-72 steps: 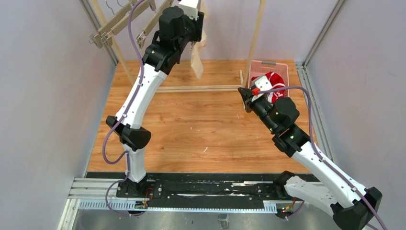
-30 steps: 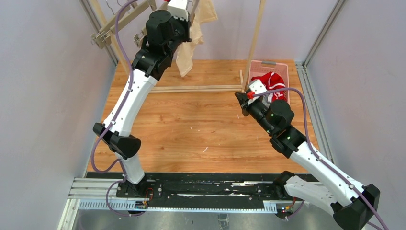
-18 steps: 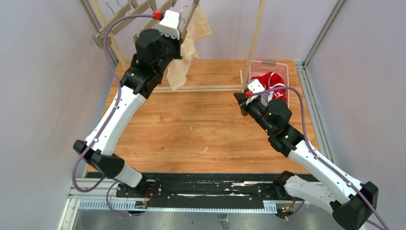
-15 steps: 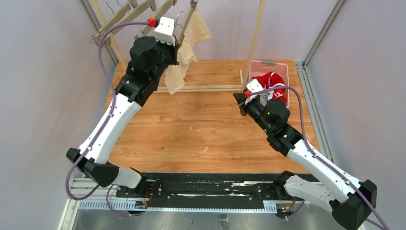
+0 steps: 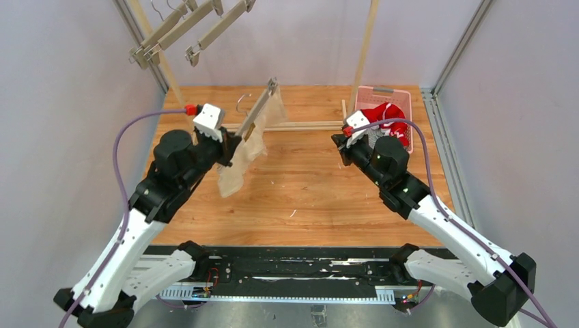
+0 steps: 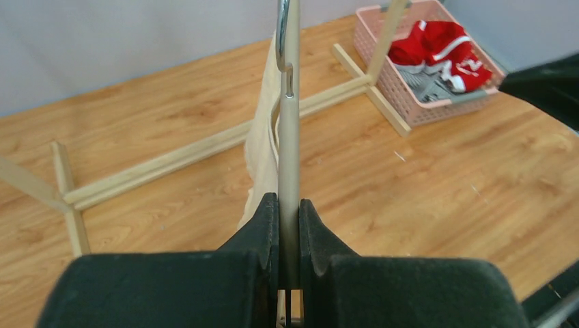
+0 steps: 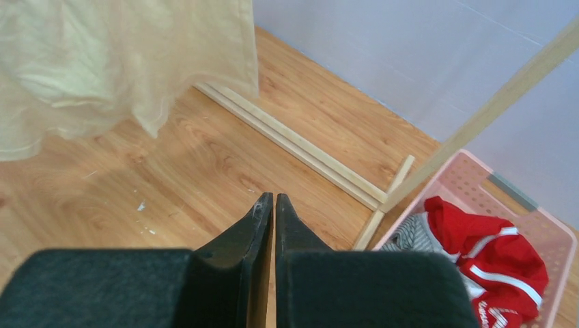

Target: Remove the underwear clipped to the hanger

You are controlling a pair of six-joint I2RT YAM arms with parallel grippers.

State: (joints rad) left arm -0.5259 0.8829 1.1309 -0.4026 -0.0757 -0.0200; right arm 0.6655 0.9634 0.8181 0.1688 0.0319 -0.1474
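My left gripper [image 5: 230,145] [image 6: 289,205] is shut on the flat bar of a wooden hanger [image 5: 257,117] [image 6: 289,147], held tilted over the table's left middle. The cream underwear [image 5: 240,162] [image 6: 262,147] hangs clipped from that hanger. In the right wrist view the cream underwear [image 7: 102,61] fills the upper left. My right gripper [image 5: 339,141] [image 7: 274,197] is shut with nothing in it, just right of the hanger and near the rack's base. The red underwear [image 5: 389,116] [image 7: 502,260] and the grey striped underwear [image 6: 427,82] [image 7: 410,239] lie in the pink basket [image 5: 404,97].
Bare wooden hangers [image 5: 184,27] hang at the upper left. The rack's wooden post [image 5: 365,48] rises next to the basket, and its base bar [image 5: 300,125] lies across the table behind both grippers. Grey walls close in on both sides.
My left arm has swung down and toward the near side, carrying the hanger with the cream underwear off the rail. The right arm has edged slightly left.
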